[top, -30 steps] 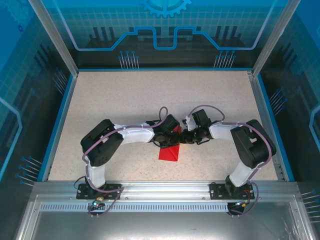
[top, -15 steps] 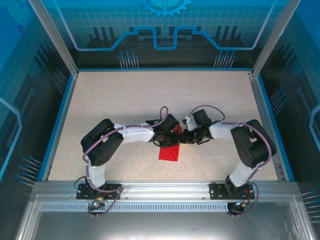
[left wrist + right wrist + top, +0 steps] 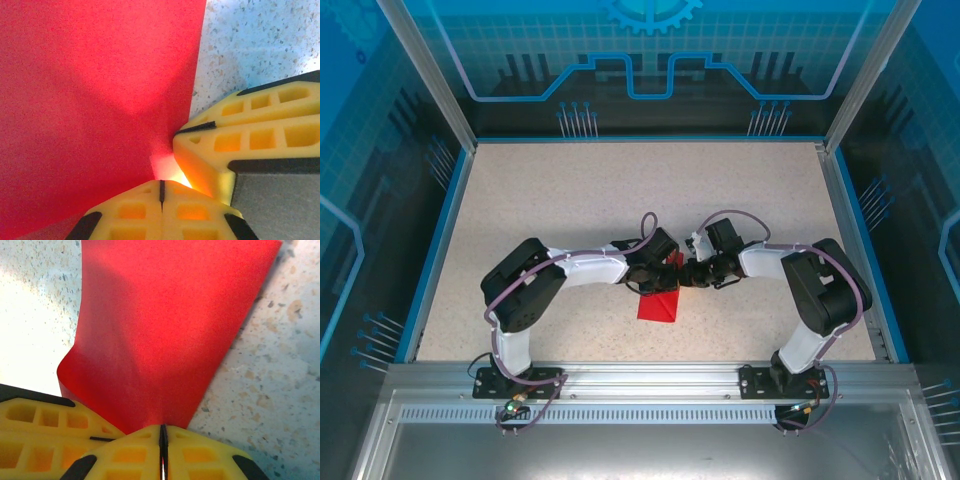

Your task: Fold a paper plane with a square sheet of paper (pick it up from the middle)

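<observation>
**A:** From above, both arms bend in over the middle of the table [image 3: 620,200]. The left gripper [image 3: 658,272] and right gripper [image 3: 692,272] sit nose to nose.

**B:** And the red paper [image 3: 658,306]?

**A:** Right under them, spreading toward the near edge, with a small red flap showing between the two grippers.

**B:** Over to the left wrist camera. The left gripper's yellow fingers are pressed tight together and the paper runs straight into their seam. It's pinched! Red covers the left side, and the right gripper's fingers crowd in from the right, against the paper's edge.

**A:** Right wrist camera now. Those fingers are clamped on the sheet too. The paper fans away from the seam and curls at its left edge, with speckled table on both sides. The left gripper's fingers sit just beside, lower left.
</observation>
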Action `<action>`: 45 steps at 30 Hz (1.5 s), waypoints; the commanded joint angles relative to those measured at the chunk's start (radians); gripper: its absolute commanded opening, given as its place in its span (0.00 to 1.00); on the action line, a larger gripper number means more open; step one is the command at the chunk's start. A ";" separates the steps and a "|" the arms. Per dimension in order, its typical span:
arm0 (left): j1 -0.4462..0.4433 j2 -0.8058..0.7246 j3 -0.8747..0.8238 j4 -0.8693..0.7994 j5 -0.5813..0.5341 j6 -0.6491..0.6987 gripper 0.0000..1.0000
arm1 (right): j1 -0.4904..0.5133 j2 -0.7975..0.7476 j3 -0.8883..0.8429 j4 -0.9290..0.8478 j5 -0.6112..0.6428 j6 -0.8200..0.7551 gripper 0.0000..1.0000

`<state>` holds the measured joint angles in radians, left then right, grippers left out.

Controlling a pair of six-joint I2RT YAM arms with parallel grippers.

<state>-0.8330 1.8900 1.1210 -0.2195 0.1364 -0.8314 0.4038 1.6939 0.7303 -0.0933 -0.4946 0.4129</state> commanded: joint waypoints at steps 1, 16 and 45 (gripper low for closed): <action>0.002 -0.047 -0.006 0.003 0.037 0.030 0.03 | -0.022 0.018 -0.017 -0.003 0.006 -0.019 0.10; 0.011 -0.007 -0.004 -0.003 0.034 0.022 0.03 | -0.029 0.007 -0.022 -0.009 0.000 -0.024 0.10; 0.018 0.040 -0.056 0.043 -0.041 -0.012 0.02 | -0.083 -0.022 -0.027 0.062 -0.135 0.120 0.10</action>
<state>-0.8207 1.9114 1.0958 -0.1505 0.1410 -0.8387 0.3340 1.6966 0.7006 -0.0277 -0.6064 0.5171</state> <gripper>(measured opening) 0.041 0.104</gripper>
